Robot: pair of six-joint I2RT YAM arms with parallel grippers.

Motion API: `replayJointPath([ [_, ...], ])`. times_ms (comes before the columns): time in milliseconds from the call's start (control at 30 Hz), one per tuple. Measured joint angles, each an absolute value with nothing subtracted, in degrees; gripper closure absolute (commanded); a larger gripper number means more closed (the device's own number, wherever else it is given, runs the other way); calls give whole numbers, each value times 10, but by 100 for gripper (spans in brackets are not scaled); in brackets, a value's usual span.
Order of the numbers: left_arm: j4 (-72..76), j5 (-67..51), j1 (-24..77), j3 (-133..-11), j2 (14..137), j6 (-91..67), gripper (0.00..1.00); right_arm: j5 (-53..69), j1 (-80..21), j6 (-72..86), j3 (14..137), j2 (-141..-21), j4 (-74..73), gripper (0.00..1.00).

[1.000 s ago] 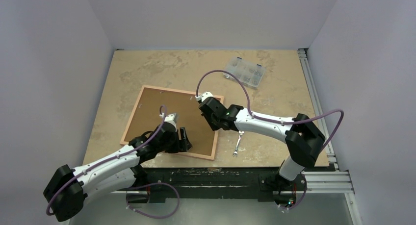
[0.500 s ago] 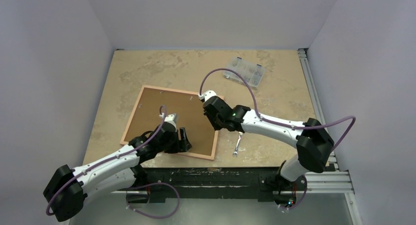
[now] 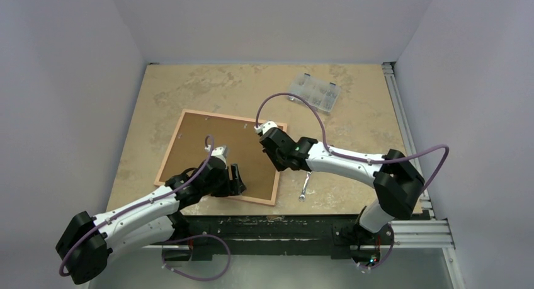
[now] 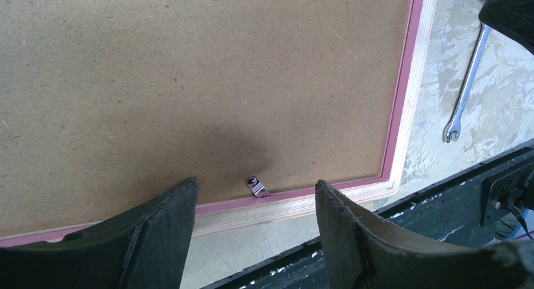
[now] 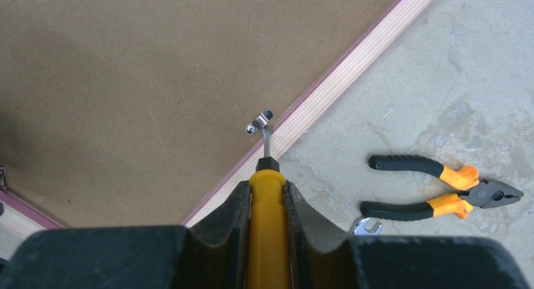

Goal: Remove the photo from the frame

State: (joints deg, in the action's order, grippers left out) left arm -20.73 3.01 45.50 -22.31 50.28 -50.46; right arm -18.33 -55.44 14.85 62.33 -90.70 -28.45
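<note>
The pink-edged frame (image 3: 259, 201) lies face down with its brown backing board (image 3: 201, 144) up; the photo is hidden under it. My left gripper (image 4: 255, 183) hangs open over the frame's near edge (image 4: 403, 113), its fingers either side of a small metal clip (image 4: 256, 187) without touching it. At the frame's right edge (image 5: 352, 65), my right gripper (image 5: 264, 185) is shut on a yellow-handled screwdriver (image 5: 267, 238). The blade's tip rests at another metal clip (image 5: 259, 122) on the backing board (image 5: 126, 81).
A wrench (image 3: 305, 187) lies on the table just right of the frame's near corner. Black-and-orange pliers (image 5: 434, 188) lie beside it, under the right arm. A clear parts box (image 3: 313, 92) stands at the back right. The table's near edge is close behind the left gripper.
The right arm has shifted slightly, its wrist sliding a little toward the near side along the frame's right edge with the screwdriver. The left arm has not moved.
</note>
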Motion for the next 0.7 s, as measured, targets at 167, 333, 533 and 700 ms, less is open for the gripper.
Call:
replayJointPath([
  [167,-214,30,455,-225,503,-505,33,-184,-555,140,624,-914,-282,100],
  [333,-222,30,455,-229,503,-505,33,-183,-555,135,624,-915,-278,100],
  [533,-231,30,455,-234,502,-504,29,-158,-553,134,615,-915,-237,100],
  [700,-258,32,455,-252,501,-501,25,-132,-553,134,606,-914,-200,100],
])
